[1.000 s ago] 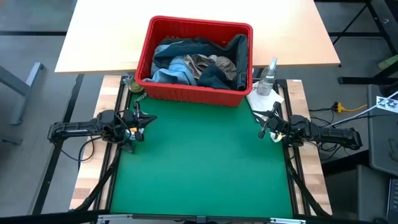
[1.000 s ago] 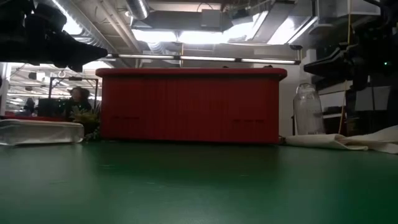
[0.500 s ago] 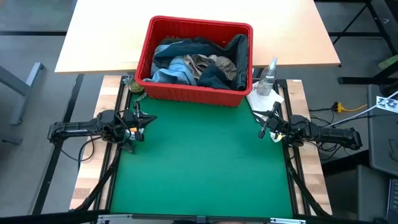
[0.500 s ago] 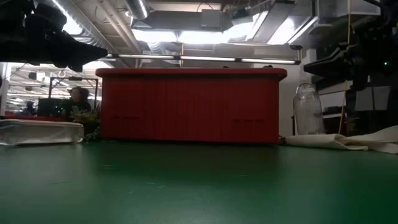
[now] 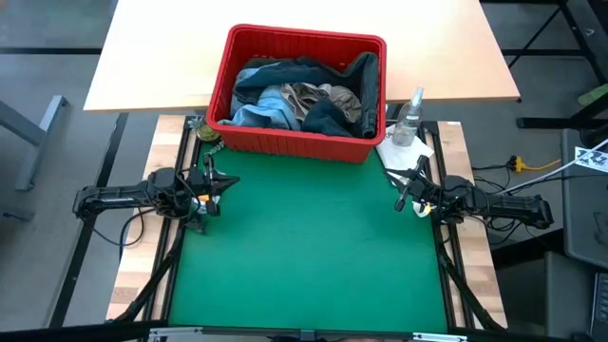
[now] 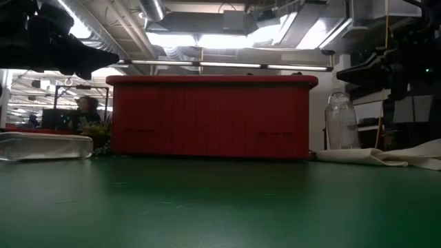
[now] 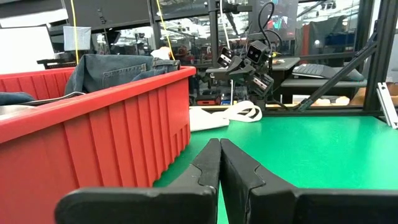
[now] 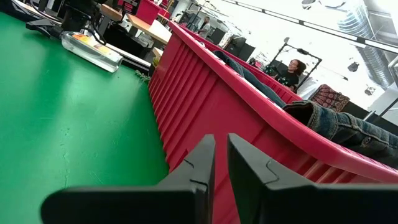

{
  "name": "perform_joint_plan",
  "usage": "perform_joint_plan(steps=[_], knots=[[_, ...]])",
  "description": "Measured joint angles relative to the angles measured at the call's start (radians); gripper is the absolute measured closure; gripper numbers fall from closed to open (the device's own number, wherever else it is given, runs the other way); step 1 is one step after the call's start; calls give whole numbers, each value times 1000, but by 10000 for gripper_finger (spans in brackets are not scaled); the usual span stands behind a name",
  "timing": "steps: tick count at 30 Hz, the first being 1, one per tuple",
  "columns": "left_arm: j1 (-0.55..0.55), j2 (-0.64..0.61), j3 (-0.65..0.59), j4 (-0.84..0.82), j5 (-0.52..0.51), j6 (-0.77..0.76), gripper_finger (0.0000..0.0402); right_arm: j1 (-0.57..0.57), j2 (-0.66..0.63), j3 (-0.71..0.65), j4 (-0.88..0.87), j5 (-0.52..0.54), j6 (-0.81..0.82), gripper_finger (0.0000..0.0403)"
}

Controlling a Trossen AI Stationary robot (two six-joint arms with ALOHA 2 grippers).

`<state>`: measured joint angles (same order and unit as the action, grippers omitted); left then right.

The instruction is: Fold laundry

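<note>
Both arms are dark, near-black, built of slim jointed links with black cables looping along them. The left gripper (image 5: 211, 180) shows a small orange-and-white spot beside its wrist, and the right gripper (image 5: 408, 182) a pale spot likewise. Each gripper's fingers (image 7: 208, 171) are matte black, flat and tapered, with stepped notches along the edges.
</note>
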<state>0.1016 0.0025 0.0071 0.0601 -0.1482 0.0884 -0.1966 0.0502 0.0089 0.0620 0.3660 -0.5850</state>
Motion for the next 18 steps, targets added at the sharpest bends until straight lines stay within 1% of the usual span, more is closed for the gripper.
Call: perform_joint_plan(steps=[18], knots=[[0,0,0,7,0,-4,399,0,0,-1,11,0,16,358]])
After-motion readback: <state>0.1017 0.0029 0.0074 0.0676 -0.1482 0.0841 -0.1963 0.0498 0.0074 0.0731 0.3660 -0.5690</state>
